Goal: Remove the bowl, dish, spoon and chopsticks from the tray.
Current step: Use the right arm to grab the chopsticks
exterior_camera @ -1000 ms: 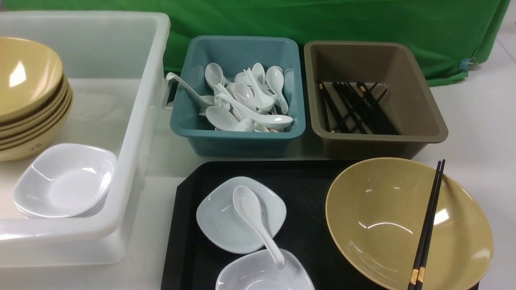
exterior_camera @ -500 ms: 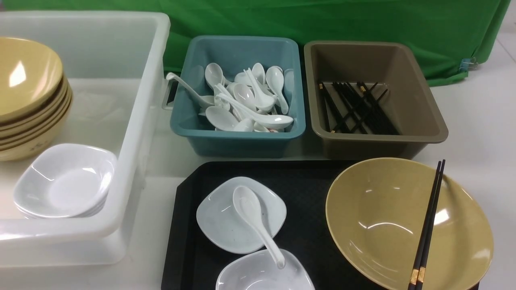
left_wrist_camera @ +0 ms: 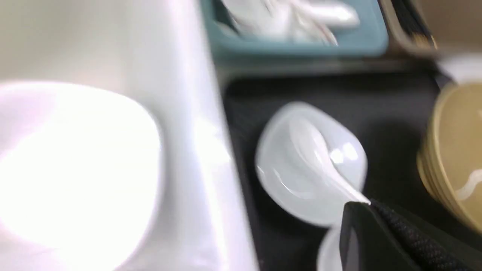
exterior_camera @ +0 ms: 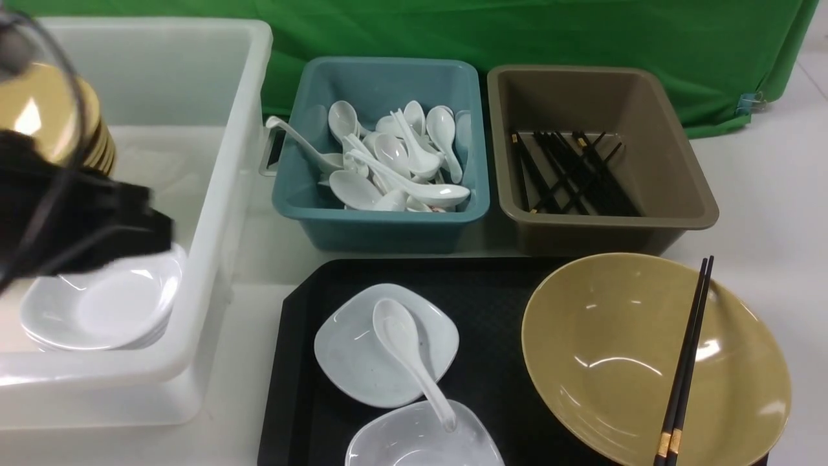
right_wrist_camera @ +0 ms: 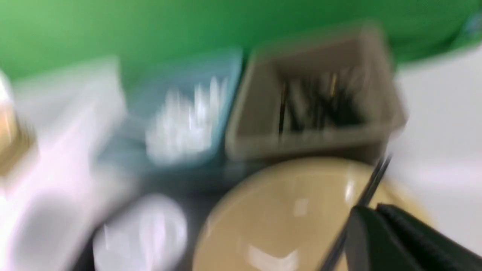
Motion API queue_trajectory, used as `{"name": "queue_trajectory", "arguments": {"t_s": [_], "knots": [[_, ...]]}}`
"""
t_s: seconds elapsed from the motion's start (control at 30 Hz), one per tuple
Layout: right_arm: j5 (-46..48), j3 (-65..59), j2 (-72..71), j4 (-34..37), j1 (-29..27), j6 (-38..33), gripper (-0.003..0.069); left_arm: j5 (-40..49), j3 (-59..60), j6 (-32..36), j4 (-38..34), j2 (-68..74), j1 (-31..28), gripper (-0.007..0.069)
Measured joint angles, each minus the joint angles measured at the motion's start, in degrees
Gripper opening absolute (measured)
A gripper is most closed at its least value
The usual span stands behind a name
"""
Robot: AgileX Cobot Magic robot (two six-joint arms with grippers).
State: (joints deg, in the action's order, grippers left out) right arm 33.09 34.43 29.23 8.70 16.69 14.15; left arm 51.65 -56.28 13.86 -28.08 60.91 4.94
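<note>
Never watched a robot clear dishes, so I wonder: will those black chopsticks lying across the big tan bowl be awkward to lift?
Probably. The chopsticks look thin and stiff: unlikely to bend, but little to grip. They lie loose across the bowl, so a nudge could roll or slide them in. Being two, they may separate.

My left arm (exterior_camera: pixel 71 220) has swung into the front view, which had no arm in it a moment ago. It shows as a dark, motion-blurred mass at the left edge over the white tub (exterior_camera: pixel 220 162). It now hides most of the stacked tan bowls (exterior_camera: pixel 39 116) there, and covers the far edge of the white dishes (exterior_camera: pixel 110 304) beside them.
</note>
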Motion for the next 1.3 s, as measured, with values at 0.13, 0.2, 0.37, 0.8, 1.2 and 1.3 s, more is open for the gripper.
{"name": "queue_trajectory", "arguments": {"t_s": [0.13,0.2,0.37,0.8,1.2,1.3], "knots": [[12.0,9.2,16.2,0.0,4.5,-5.8,-0.0003,-0.3,-1.1,1.2,1.2,2.6,9.3,-0.0009],[16.5,13.6,24.3,0.1,5.0,-8.8,-0.0005,-0.4,-1.6,1.2,2.1,3.0,14.9,-0.001],[22.6,22.0,38.0,0.5,0.7,-13.1,-0.0006,-0.7,-1.6,0.7,2.8,3.2,24.4,-0.001],[25.1,27.2,56.7,4.0,-5.8,-10.4,0.0536,-12.8,-1.6,12.8,4.4,12.6,36.2,-0.001],[22.9,27.6,63.5,5.2,-4.2,-6.0,0.0242,-21.1,-1.7,14.6,3.3,19.8,37.4,-0.0006],[22.5,27.6,63.5,5.6,-3.1,-6.2,0.0083,-21.7,-1.7,14.4,3.3,19.8,37.4,-0.0006]]}}
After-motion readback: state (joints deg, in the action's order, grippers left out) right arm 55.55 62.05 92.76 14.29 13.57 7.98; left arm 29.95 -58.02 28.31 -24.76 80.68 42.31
